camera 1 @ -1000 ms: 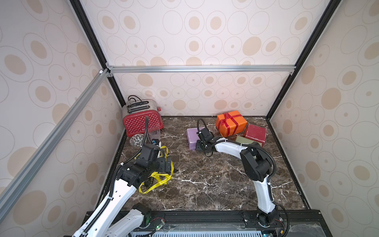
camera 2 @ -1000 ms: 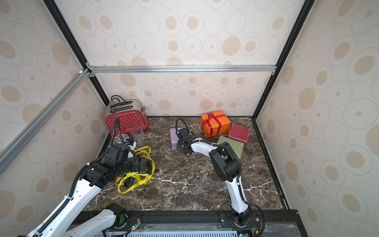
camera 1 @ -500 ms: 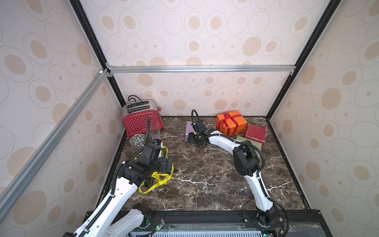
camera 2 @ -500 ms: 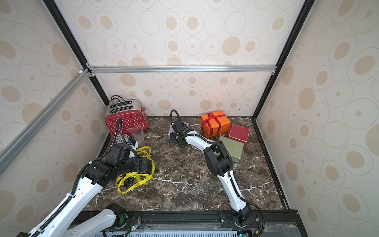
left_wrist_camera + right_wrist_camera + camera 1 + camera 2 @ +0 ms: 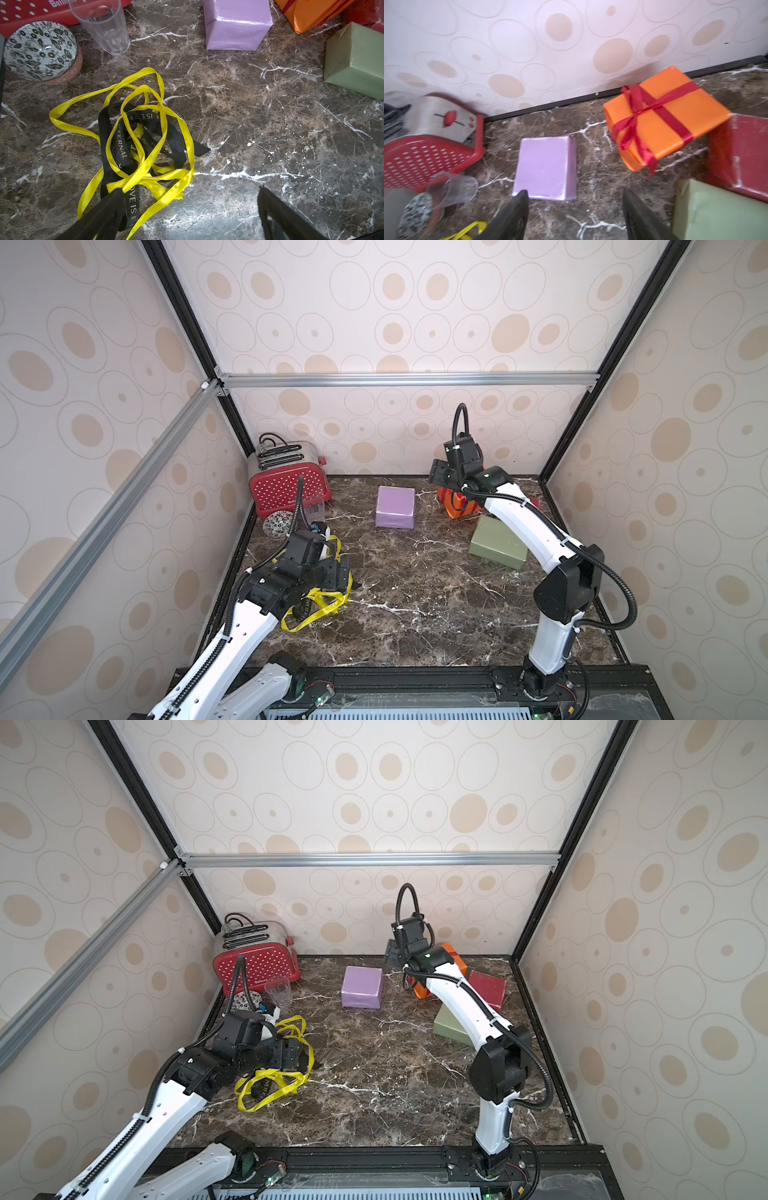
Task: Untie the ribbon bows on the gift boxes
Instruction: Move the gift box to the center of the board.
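The orange gift box point(image 5: 664, 118) at the back carries a tied red ribbon bow point(image 5: 633, 116). In both top views my right arm hides most of that box point(image 5: 455, 506). The lilac box point(image 5: 395, 507), olive box point(image 5: 496, 547) and dark red box point(image 5: 488, 988) are bare. Loose yellow and black ribbons point(image 5: 135, 135) lie in a heap at the front left. My left gripper point(image 5: 190, 189) hovers open beside that heap with nothing between its fingers. My right gripper point(image 5: 574, 191) is open and empty, raised near the back wall point(image 5: 438, 477) between the lilac and orange boxes.
A red white-dotted toaster point(image 5: 286, 485) stands in the back left corner. A clear plastic cup point(image 5: 101, 25) and a patterned bowl point(image 5: 39, 52) sit in front of it. The enclosure walls close in the marble table point(image 5: 415, 605) on three sides.
My right gripper has left the lilac box, risen and swung right to the orange box, with its jaws wider. The left arm has stayed over the ribbon heap.
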Available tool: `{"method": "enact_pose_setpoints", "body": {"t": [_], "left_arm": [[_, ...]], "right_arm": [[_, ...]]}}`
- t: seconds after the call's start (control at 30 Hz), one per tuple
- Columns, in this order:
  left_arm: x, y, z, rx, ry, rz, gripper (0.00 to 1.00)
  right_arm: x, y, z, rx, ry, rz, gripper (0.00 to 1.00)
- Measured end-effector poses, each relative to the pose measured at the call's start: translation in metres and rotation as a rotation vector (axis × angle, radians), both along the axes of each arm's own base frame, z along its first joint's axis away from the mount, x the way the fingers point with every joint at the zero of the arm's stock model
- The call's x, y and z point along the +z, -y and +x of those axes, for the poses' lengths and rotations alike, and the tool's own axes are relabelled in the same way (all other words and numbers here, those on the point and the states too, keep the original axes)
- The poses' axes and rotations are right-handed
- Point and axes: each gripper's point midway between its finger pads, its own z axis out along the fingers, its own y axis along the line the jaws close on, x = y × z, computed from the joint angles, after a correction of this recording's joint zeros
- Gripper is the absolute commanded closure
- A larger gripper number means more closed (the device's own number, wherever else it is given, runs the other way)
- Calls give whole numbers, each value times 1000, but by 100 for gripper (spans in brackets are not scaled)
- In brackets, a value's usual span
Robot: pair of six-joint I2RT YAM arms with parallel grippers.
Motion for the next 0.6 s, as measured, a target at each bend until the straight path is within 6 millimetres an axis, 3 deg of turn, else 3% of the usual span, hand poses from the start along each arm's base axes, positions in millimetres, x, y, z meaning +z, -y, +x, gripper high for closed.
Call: {"method": "enact_pose_setpoints", "body": {"t": [0.13,0.23,0.43,0.5,0.6], "left_arm": [[-6,2,2,-3,-24,7,1],[-9,2,2,-5,-37,10,1],[-15,4,4,-9,-62,16,1],[-18,5,4,-11,-72,19,1],[-22,6,5,-13,-87,23,1]], "right_arm": [[-41,48,24,-99,-82,-31,33],[-79,65,38,-125,-150,-64,33],[-134,61,60,-103,-235,-111,37],[-142,59,69,-93,-238,-119,37],[-138,57,79,-84,-212,-117,38]]}}
